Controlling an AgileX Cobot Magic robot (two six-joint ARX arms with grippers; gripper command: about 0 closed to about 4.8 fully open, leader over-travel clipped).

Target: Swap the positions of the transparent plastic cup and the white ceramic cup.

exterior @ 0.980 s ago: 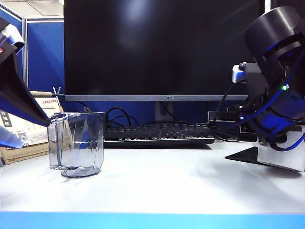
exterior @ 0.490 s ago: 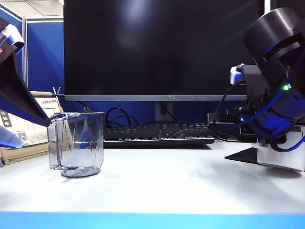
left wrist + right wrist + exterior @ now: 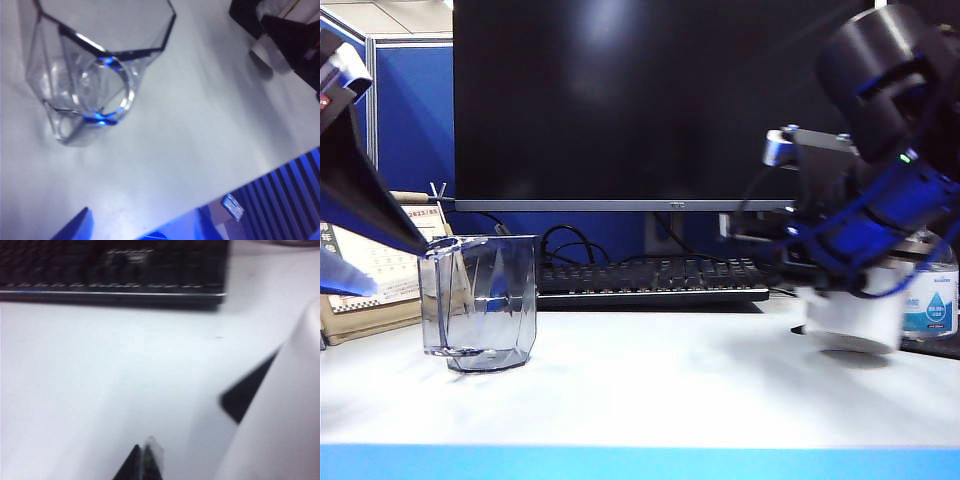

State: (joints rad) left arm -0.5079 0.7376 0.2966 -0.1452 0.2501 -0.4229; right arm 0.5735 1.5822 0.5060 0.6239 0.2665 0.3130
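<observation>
R gripper (image 3: 840, 300), clenched on white ceramic cup (image 3: 848, 322), has swung it keyboard-ward (image 3: 650, 280); L gripper (image 3: 140, 227) (released) waits by transparent plastic cup (image 3: 480, 302).

Grey-tinted transparent plastic cup (image 3: 480, 303); white ceramic cup (image 3: 847, 320).

left gripper (image 3: 140, 227) sits at the left edge of the exterior view, raised, fingers spread apart and holding nothing. right gripper (image 3: 144, 460) at right, fingertips pressed together, arm (image 3: 880, 190) blurred.
</observation>
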